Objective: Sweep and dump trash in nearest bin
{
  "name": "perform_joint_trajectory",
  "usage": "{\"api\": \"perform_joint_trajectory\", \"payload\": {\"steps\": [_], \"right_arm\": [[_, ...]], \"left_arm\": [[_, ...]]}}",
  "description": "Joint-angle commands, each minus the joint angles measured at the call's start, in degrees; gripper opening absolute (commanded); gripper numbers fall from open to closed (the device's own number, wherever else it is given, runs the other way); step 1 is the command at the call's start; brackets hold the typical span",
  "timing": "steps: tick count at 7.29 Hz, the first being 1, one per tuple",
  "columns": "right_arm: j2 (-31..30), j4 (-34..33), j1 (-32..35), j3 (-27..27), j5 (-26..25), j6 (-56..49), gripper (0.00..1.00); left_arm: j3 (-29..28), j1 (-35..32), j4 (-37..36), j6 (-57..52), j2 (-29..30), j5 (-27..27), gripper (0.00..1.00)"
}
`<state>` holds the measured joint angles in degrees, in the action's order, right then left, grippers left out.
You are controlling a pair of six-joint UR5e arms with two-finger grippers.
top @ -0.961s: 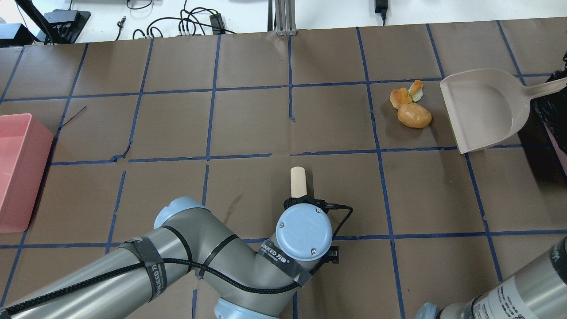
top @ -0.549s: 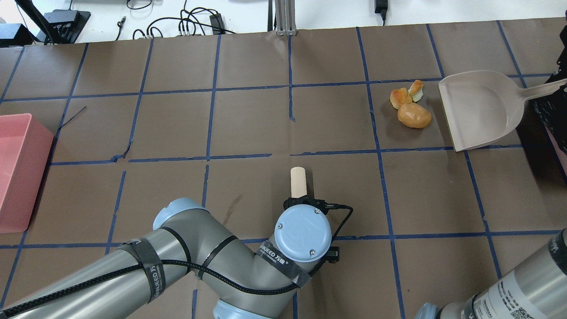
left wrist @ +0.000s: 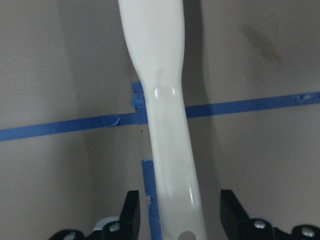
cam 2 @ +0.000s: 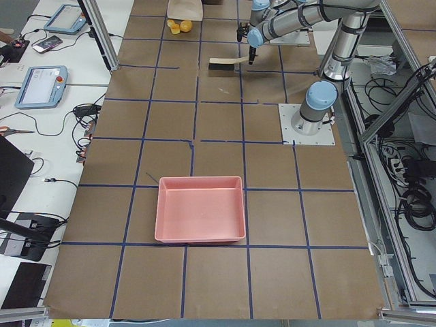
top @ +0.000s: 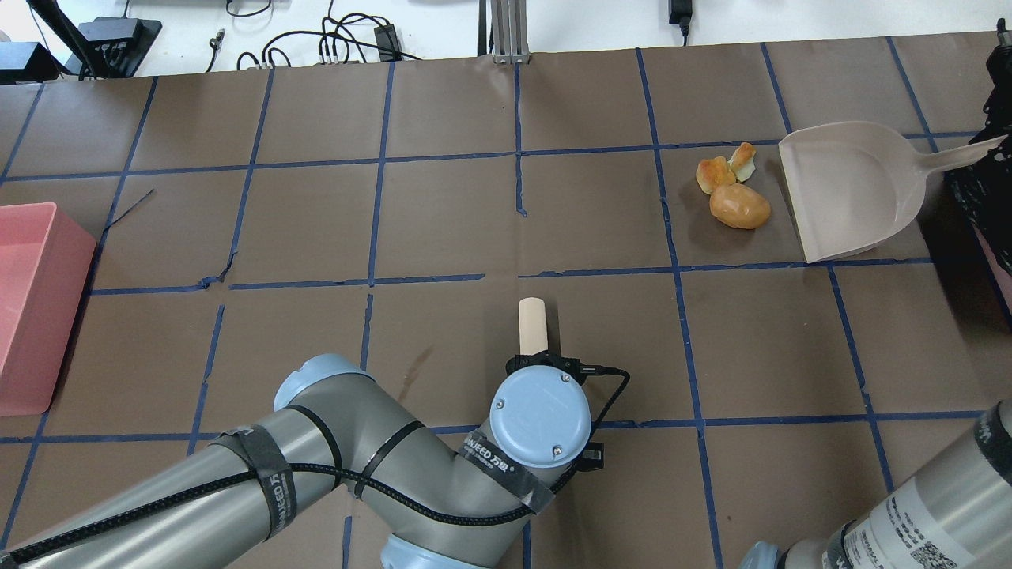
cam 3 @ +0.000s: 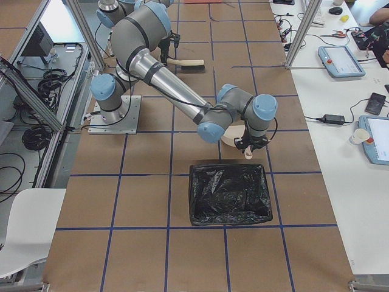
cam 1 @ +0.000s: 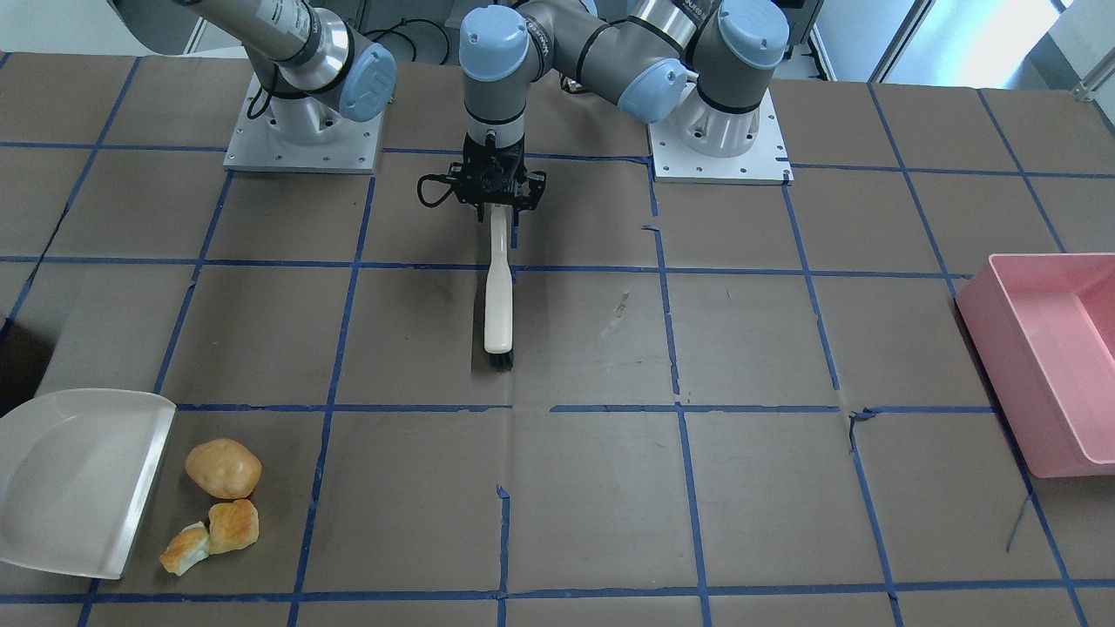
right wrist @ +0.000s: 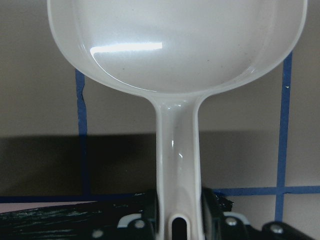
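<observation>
The trash lies at the far right of the table: a round tan bun (top: 739, 205) with two golden torn chunks (top: 714, 174) (top: 743, 160) touching behind it. A beige dustpan (top: 850, 190) hovers with its lip just right of the bun, and my right gripper (right wrist: 178, 220) is shut on its handle. The black-lined bin (cam 3: 228, 194) stands just right of that gripper. Mid-table, a white brush (cam 1: 498, 296) with black bristles points away from the robot. My left gripper (left wrist: 180, 210) straddles the brush's handle end, open, with a gap on each side.
A pink tub (top: 71, 300) sits at the table's left edge, far from the trash. Blue tape lines grid the brown table cover. Cables and boxes lie beyond the far edge. The left arm's elbow hangs over the near middle of the table.
The dustpan has moved left toward the bun and turned slightly, carried by my right gripper. The left arm and the brush have hardly moved.
</observation>
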<state>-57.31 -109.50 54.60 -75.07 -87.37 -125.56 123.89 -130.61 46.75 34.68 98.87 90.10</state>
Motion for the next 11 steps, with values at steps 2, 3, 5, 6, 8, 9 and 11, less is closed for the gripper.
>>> {"api": "perform_joint_trajectory", "payload": {"steps": [2,3,5,6,8,9,11], "right_arm": [[0.2,-2.8,1.5,0.0,1.1,-0.4,0.00],[0.9,-3.0,1.7,0.0,1.1,-0.4,0.00],[2.0,-2.7,1.7,0.0,1.2,-3.1,0.00],[2.2,-2.9,1.7,0.0,1.1,-5.5,0.00],[2.3,-3.1,1.7,0.0,0.5,-7.7,0.00],[2.4,-3.4,1.7,0.0,0.4,-7.6,0.00],[2.6,-3.7,1.7,0.0,0.4,-6.5,0.00]], "left_arm": [[0.0,0.0,-0.3,-0.3,-0.3,-0.1,0.16],[-0.2,0.0,-1.3,-0.5,-0.6,-0.1,0.14],[-0.5,0.0,-1.5,-0.6,-0.8,-0.1,0.12],[-0.8,0.2,-1.5,-0.8,-2.0,-0.3,0.11],[-2.9,3.1,-1.2,-1.0,-3.2,-1.6,0.09],[-9.0,5.3,-0.1,-0.8,-1.1,-3.9,0.08],[-22.8,5.5,4.6,-0.7,8.6,-4.3,0.08]]}}
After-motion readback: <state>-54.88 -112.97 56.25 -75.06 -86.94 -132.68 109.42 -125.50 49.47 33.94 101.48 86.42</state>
